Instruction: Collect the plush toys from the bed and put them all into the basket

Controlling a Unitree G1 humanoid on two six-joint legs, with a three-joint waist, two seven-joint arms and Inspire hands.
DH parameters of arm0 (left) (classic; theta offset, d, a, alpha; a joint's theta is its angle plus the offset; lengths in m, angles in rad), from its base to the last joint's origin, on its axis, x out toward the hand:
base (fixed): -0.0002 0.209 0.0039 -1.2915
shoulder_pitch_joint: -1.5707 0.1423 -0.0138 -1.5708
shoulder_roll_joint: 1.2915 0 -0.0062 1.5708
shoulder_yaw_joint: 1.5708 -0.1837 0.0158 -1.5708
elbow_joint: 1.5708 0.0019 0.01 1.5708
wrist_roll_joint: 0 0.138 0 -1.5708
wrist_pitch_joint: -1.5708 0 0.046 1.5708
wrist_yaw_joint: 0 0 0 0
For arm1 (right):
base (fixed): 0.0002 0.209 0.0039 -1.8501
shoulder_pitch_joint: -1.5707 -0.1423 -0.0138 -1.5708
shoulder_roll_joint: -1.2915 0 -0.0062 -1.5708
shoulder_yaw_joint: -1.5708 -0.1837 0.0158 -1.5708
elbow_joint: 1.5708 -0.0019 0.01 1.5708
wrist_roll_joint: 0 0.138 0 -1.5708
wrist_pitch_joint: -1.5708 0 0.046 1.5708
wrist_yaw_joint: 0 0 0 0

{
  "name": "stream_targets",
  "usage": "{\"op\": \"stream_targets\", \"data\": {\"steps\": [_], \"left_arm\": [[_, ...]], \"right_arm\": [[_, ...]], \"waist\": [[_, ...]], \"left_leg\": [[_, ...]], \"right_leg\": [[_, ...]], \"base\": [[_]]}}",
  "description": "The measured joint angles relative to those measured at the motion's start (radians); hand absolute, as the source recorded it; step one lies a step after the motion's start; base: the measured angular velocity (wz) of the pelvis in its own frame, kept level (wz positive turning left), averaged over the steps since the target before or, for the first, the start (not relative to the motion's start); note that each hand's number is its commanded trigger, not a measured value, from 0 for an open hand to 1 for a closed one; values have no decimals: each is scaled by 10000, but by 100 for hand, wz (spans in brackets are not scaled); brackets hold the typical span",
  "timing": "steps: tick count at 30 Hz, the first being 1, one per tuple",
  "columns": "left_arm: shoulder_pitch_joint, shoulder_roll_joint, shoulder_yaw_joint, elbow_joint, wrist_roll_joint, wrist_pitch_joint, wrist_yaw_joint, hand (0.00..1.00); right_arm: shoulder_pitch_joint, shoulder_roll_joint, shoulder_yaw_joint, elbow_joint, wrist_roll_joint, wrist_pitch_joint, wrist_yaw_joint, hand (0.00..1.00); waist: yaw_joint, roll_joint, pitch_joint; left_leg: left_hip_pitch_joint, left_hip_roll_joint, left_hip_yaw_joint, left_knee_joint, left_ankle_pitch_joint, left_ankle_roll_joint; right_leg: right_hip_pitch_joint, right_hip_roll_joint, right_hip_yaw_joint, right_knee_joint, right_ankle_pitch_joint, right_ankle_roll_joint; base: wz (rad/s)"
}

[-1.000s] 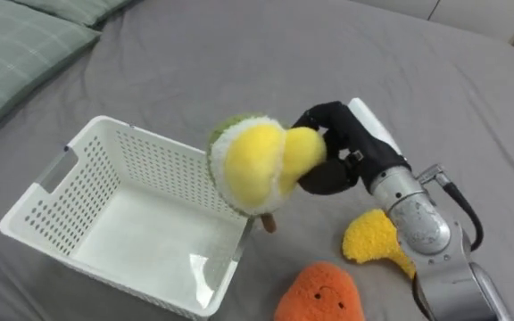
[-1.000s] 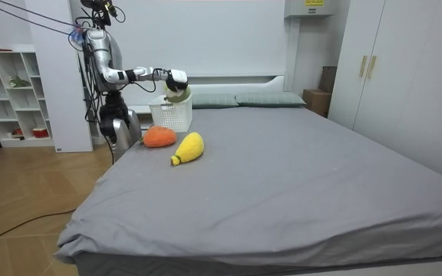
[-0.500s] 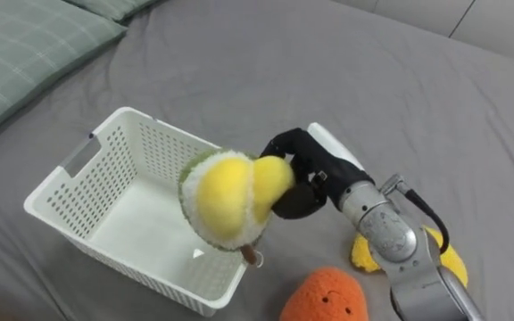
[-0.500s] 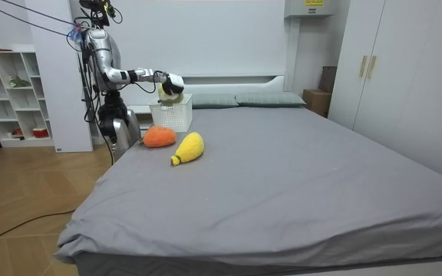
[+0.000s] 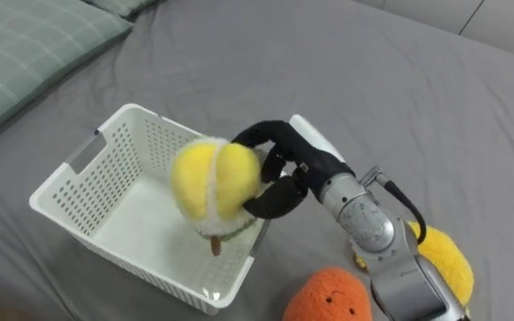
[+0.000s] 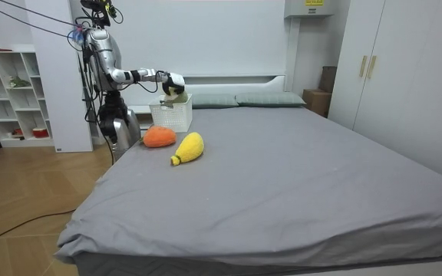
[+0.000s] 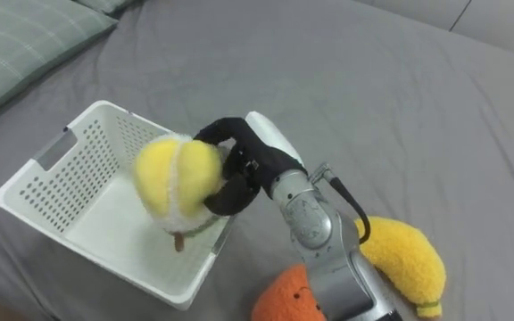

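Nearest the robot, an orange toy [image 5: 324, 294] and a long yellow toy [image 5: 442, 265] lie on the grey bed [image 5: 373, 80], both uncollected. Beyond them the right hand [image 5: 286, 169] has its fingers curled round a round yellow toy [image 5: 211, 178]. A second ago that toy hung over the near right corner of the white basket [image 5: 78, 174]; now it has crossed the rim and sits above the basket's inside, its small brown stem pointing down toward the floor of it. The toy looks ready for release, which would make it the first one collected. A green pillow [image 5: 25, 40] lies farthest off.
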Motion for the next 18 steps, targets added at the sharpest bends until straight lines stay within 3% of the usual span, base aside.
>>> {"op": "stream_targets", "data": {"steps": [7,15,18], "left_arm": [[-23,5,-4,116,11,150,-3,0],[-131,-16,12,118,17,117,-7,0],[-130,-53,76,117,12,114,-20,0]], "right_arm": [[1,-5,-5,214,15,-2,-292,0],[14,-98,-36,560,10,-41,-370,0],[25,-102,-41,561,27,-114,-375,0]], "waist": [[-40,17,19],[-100,132,94],[-113,196,77]], "left_leg": [[-18,-6,-22,26,0,0],[-4,-8,-16,29,0,0],[-1,-6,-5,24,0,0]], "right_leg": [[-4,-9,-40,-6,2,3],[18,-5,-29,-5,4,6],[19,-4,-28,-7,4,6]], "base": [[1],[0],[0]]}}
